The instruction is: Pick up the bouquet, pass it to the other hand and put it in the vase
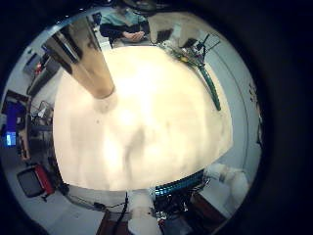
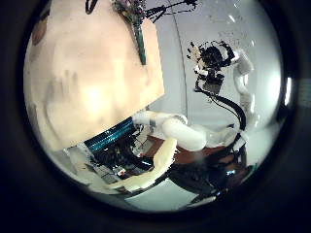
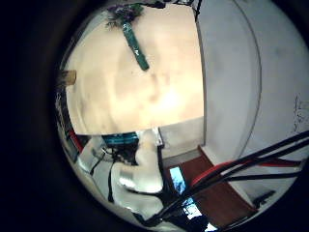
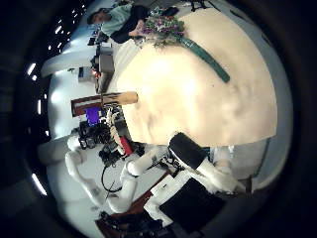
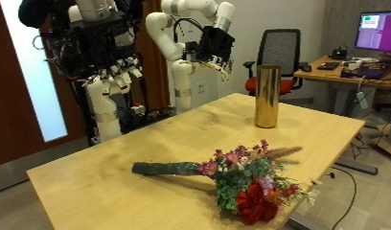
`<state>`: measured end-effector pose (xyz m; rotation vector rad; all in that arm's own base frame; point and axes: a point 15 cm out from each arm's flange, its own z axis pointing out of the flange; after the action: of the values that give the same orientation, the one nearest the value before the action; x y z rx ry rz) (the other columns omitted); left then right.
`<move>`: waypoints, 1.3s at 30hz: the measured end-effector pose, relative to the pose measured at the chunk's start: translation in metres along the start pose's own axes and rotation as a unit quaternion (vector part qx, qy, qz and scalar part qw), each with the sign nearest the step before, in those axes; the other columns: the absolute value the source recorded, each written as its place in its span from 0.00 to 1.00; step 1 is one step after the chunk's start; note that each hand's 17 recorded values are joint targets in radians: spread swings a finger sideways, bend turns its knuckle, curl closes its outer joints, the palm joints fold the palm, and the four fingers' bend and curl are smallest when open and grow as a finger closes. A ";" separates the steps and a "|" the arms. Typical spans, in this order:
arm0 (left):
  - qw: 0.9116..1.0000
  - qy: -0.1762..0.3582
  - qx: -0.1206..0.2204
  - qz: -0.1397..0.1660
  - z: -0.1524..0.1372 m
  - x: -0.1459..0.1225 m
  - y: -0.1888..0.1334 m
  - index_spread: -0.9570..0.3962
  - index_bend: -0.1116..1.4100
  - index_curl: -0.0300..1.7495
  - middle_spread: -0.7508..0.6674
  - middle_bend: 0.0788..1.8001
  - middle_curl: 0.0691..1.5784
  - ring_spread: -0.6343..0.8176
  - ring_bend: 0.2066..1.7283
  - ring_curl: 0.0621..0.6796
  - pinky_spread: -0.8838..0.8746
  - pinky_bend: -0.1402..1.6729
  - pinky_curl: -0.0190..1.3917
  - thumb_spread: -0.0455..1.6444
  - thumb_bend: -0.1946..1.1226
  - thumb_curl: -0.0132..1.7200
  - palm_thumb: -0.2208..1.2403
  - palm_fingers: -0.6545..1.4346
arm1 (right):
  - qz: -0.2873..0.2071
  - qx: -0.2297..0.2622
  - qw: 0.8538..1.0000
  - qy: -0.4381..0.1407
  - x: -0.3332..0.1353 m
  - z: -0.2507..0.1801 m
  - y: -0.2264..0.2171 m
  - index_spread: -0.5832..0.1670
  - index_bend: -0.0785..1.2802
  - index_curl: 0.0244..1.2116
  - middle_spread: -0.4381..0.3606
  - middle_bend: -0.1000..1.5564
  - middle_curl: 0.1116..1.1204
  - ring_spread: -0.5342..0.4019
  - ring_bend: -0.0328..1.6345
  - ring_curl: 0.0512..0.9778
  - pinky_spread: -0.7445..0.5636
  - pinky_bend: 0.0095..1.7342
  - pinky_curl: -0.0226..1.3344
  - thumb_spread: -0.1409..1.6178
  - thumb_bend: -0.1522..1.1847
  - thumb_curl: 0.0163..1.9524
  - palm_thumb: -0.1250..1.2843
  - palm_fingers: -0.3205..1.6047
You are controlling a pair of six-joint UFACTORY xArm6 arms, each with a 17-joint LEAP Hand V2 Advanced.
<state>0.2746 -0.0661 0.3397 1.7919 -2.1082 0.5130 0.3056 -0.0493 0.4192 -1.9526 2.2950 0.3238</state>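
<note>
While both arms hang high behind the far edge of the pale wooden desk (image 5: 132, 182), nothing is grasped yet, so you are at the very first step: reaching for the bouquet. The bouquet of red and pink flowers with a dark green wrapped stem (image 5: 227, 172) lies flat on the desk near its front edge, blooms toward the near right corner, stem pointing left. The tall gold cylindrical vase (image 5: 265, 96) stands upright toward the far right of the desk, well apart from the bouquet. Your left hand (image 5: 103, 59) is empty, fingers hanging loose and relaxed. Your right hand (image 5: 218, 48) is also empty, fingers slack and uncurled. The palm views show the desk far below, so both hands are well clear of it. Next move, judged: bring one hand down over the green stem, close round it, and lift without crushing the blooms. Either hand has a long descent to make.
</note>
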 end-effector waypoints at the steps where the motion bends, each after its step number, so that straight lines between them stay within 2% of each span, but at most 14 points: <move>1: 1.000 0.000 -0.003 0.003 0.001 0.002 0.000 0.93 0.18 0.18 0.87 0.08 0.16 0.84 0.18 0.24 0.82 0.19 0.24 0.49 0.12 0.20 0.31 0.33 | -0.003 0.000 1.000 0.000 0.000 0.000 0.000 0.50 0.17 0.19 0.68 0.21 0.22 0.79 0.34 0.18 0.84 0.27 0.23 0.71 0.10 0.17 0.46 0.27; 8: 1.000 -0.011 0.009 -0.006 -0.006 0.000 -0.006 0.92 0.18 0.18 0.86 0.07 0.16 0.84 0.18 0.24 0.82 0.19 0.24 0.49 0.12 0.20 0.31 0.33 | -0.008 -0.009 1.000 0.002 -0.006 0.013 0.000 0.50 0.17 0.19 0.68 0.20 0.22 0.79 0.34 0.17 0.84 0.27 0.23 0.72 0.10 0.17 0.45 0.26; 13: 1.000 -0.017 -0.005 0.001 -0.001 -0.001 -0.002 0.92 0.18 0.18 0.87 0.07 0.16 0.83 0.17 0.24 0.82 0.19 0.24 0.49 0.12 0.20 0.31 0.33 | -0.010 -0.019 1.000 -0.004 -0.006 0.034 -0.007 0.50 0.17 0.19 0.67 0.20 0.22 0.78 0.35 0.17 0.84 0.28 0.23 0.73 0.10 0.16 0.45 0.27; 18: 0.999 -0.035 -0.029 0.024 -0.001 0.005 0.006 0.92 0.18 0.18 0.87 0.07 0.16 0.83 0.17 0.24 0.81 0.19 0.24 0.47 0.11 0.20 0.29 0.33 | -0.006 -0.018 1.000 -0.005 -0.005 0.035 -0.011 0.49 0.17 0.19 0.66 0.22 0.23 0.76 0.37 0.18 0.83 0.28 0.22 0.74 0.10 0.16 0.43 0.29; 22: 0.997 -0.046 -0.039 0.042 -0.005 0.014 0.010 0.92 0.18 0.18 0.87 0.07 0.16 0.83 0.17 0.24 0.81 0.19 0.24 0.46 0.11 0.20 0.28 0.33 | 0.011 -0.026 1.000 -0.006 -0.002 0.037 -0.020 0.50 0.17 0.19 0.68 0.23 0.23 0.75 0.38 0.18 0.82 0.28 0.22 0.75 0.10 0.15 0.42 0.30; 24: 0.997 -0.044 -0.044 0.053 -0.004 0.022 0.012 0.92 0.18 0.18 0.87 0.07 0.16 0.83 0.16 0.24 0.81 0.19 0.24 0.46 0.12 0.20 0.27 0.33 | 0.024 -0.030 0.999 -0.006 0.000 0.038 -0.028 0.50 0.17 0.19 0.65 0.23 0.23 0.74 0.39 0.17 0.82 0.28 0.22 0.75 0.10 0.15 0.41 0.30; 30: 0.997 -0.031 -0.036 0.054 -0.011 0.023 0.020 0.92 0.18 0.18 0.86 0.07 0.17 0.83 0.16 0.24 0.81 0.19 0.24 0.45 0.12 0.20 0.26 0.33 | 0.061 -0.056 0.997 -0.013 0.005 0.065 -0.058 0.54 0.16 0.19 0.68 0.24 0.23 0.72 0.41 0.18 0.81 0.29 0.22 0.75 0.10 0.15 0.41 0.29; 31: 0.997 -0.034 -0.035 0.051 -0.013 0.020 0.022 0.92 0.18 0.18 0.86 0.07 0.17 0.83 0.16 0.24 0.81 0.19 0.24 0.45 0.12 0.20 0.26 0.34 | 0.067 -0.055 0.996 -0.016 0.005 0.070 -0.064 0.54 0.16 0.18 0.68 0.24 0.23 0.71 0.41 0.18 0.80 0.29 0.22 0.75 0.10 0.15 0.41 0.29; 32: 0.997 -0.039 -0.033 0.050 -0.015 0.018 0.022 0.92 0.18 0.18 0.86 0.07 0.17 0.83 0.16 0.24 0.81 0.19 0.24 0.45 0.12 0.20 0.26 0.34 | 0.075 -0.050 0.996 -0.018 0.005 0.073 -0.068 0.58 0.15 0.17 0.74 0.24 0.22 0.71 0.43 0.18 0.80 0.31 0.22 0.75 0.10 0.15 0.41 0.27; 33: 0.997 -0.040 -0.033 0.050 -0.015 0.017 0.023 0.92 0.18 0.18 0.85 0.07 0.17 0.83 0.16 0.24 0.81 0.19 0.24 0.46 0.12 0.20 0.26 0.34 | 0.081 -0.040 0.996 -0.017 0.006 0.073 -0.075 0.58 0.16 0.17 0.76 0.24 0.22 0.71 0.43 0.18 0.80 0.31 0.22 0.75 0.10 0.15 0.41 0.27; 36: 0.997 -0.039 -0.035 0.054 -0.015 0.019 0.024 0.91 0.18 0.18 0.85 0.07 0.17 0.83 0.15 0.24 0.81 0.19 0.24 0.45 0.12 0.20 0.26 0.34 | 0.092 0.006 0.996 -0.015 0.010 0.078 -0.107 0.58 0.14 0.16 0.79 0.25 0.23 0.73 0.44 0.18 0.81 0.33 0.22 0.75 0.10 0.15 0.41 0.26; 39: 0.997 -0.041 -0.035 0.054 -0.015 0.020 0.023 0.91 0.18 0.18 0.85 0.07 0.17 0.83 0.15 0.24 0.80 0.19 0.24 0.45 0.12 0.20 0.25 0.34 | 0.103 0.009 0.994 -0.020 0.013 0.118 -0.125 0.59 0.15 0.16 0.80 0.25 0.23 0.74 0.44 0.18 0.82 0.34 0.23 0.75 0.10 0.15 0.41 0.25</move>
<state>0.2491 -0.0730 0.3603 1.6956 -2.2586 0.3948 0.4198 -0.0534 0.2906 -1.6881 2.4676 0.3566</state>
